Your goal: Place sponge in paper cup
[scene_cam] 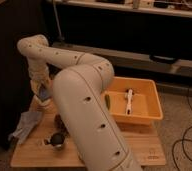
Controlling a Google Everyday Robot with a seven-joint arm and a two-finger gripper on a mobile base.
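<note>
My gripper point(41, 90) hangs down from the white arm at the left of the wooden table, right above a tan paper cup point(44, 104). A blue and yellow sponge point(43, 92) sits at the gripper's tip, at the cup's mouth. I cannot tell whether the sponge is held or rests in the cup. The cup's lower part shows below the gripper; its rim is hidden by the gripper and sponge.
A grey cloth point(24, 125) lies at the table's left edge. A dark metal cup point(56, 141) lies near the front. A yellow bin point(151, 102) at the right holds a white tool point(129, 100) and a green item point(107, 101). My arm's large link point(84, 110) covers the table's middle.
</note>
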